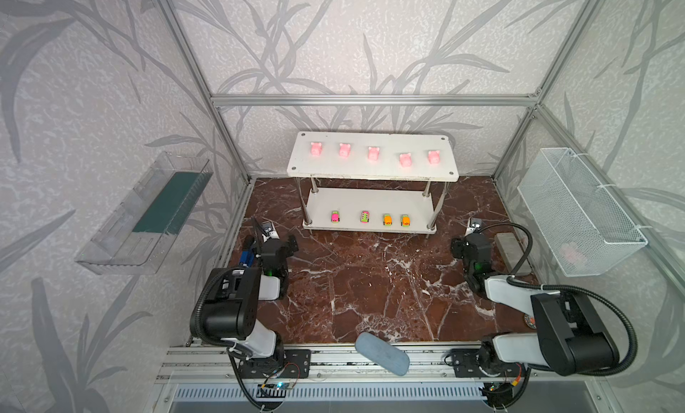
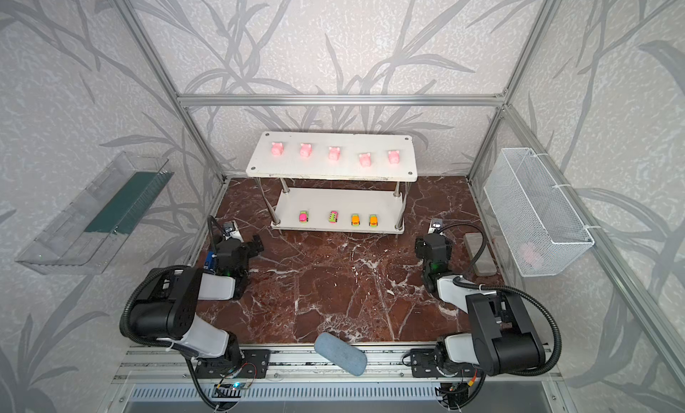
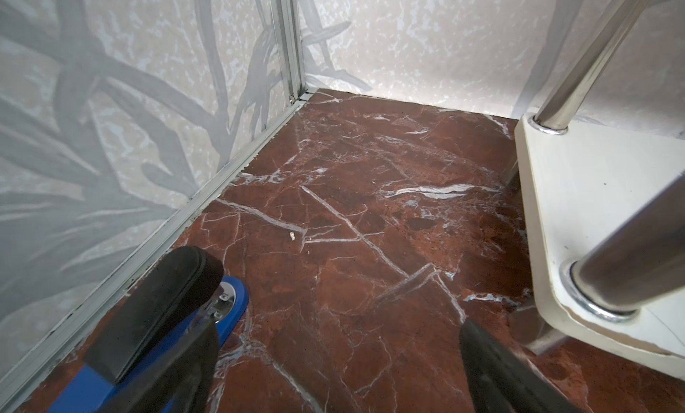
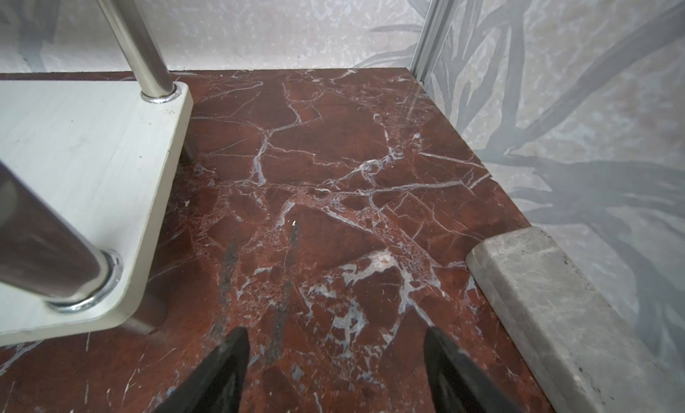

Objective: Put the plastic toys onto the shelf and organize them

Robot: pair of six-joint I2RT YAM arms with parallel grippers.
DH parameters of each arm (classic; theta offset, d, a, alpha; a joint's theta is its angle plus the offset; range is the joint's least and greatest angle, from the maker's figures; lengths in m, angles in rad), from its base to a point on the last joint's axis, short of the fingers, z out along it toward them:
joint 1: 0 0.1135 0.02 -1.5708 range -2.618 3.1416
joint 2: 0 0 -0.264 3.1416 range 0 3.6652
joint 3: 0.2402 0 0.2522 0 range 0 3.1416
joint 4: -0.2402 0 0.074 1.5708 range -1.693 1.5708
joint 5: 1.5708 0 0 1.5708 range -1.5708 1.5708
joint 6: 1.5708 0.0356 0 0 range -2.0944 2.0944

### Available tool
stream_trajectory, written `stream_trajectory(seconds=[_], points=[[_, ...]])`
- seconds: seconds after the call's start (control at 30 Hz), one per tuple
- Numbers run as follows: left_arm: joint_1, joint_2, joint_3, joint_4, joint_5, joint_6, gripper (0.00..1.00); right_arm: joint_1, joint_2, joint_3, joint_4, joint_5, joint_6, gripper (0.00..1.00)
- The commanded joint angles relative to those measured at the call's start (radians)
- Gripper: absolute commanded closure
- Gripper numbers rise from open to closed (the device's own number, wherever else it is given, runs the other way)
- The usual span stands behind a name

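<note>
Since all five pigs [image 1: 373, 153] sit in a row on the top board of the shelf [image 1: 374, 172] and the four cars [image 1: 365, 217] line the lower board, the job looks done, so the risk is now in pulling away.

- Left claw [image 3: 333, 292]: spread wide, holding nothing, low by the shelf's front left corner.
- Right claw [image 4: 335, 331]: also parted and empty, by the front right corner.
- Both are near the front posts [image 3: 622, 274]. A sideways swing could bump the shelf.
- The cars are close to the front edge, so a jolt might roll them onto the bench [image 1: 370, 281].
- The pigs are small and upright, so they'd likely tip.
- One left finger [image 3: 155, 311] is over the blue stapler [image 3: 231, 300]. I can't tell whether they touch. If they do, lifting away could drag it.
- The right claw has a grey block [image 4: 548, 311] near its outer side, a small risk if it swings that way.

Hard to see:
- Neither wrist view shows any toy.
- There's a pink blur inside the wire basket [image 1: 578, 214] in both top views, too faint to name. If it's a toy, the job isn't finished.
- The contents of the clear wall tray [image 1: 141, 214] are unclear, just a dark green strip.
- A blue-grey pouch [image 1: 381, 353] lies on the front rail, out of the way.
</note>
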Motion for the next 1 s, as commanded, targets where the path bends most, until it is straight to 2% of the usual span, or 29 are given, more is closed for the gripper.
stream_trajectory(seconds=[0.0, 0.1, 0.2, 0.3, 0.43, 0.73, 0.8, 0.87, 0.97], points=[[0.005, 0.004, 0.009, 0.035, 0.014, 0.027, 0.01, -0.004, 0.02, -0.016, 0.161, -0.008, -0.06, 0.24], [0.005, 0.004, 0.012, 0.032, 0.013, 0.028, 0.01, -0.003, 0.109, -0.052, 0.346, 0.005, -0.084, 0.23], [0.005, 0.004, 0.011, 0.031, 0.013, 0.028, 0.01, -0.001, 0.098, -0.012, 0.237, -0.035, -0.082, 0.23], [0.005, 0.005, 0.01, 0.03, 0.013, 0.028, 0.01, -0.001, 0.133, -0.024, 0.312, -0.051, -0.104, 0.21], [0.005, 0.005, 0.01, 0.03, 0.013, 0.028, 0.01, -0.002, 0.148, 0.022, 0.237, -0.094, -0.109, 0.19], [0.004, 0.005, 0.01, 0.033, 0.013, 0.028, 0.01, -0.001, 0.158, 0.019, 0.254, -0.114, -0.123, 0.14], [0.005, 0.005, 0.01, 0.032, 0.012, 0.028, 0.01, -0.001, 0.17, -0.008, 0.308, -0.129, -0.126, 0.04], [0.004, 0.004, 0.01, 0.032, 0.013, 0.028, 0.01, 0.0, 0.223, -0.043, 0.442, -0.118, -0.141, 0.02], [0.004, 0.005, 0.009, 0.033, 0.013, 0.028, 0.01, 0.005, 0.184, -0.022, 0.327, -0.108, -0.119, 0.01]])
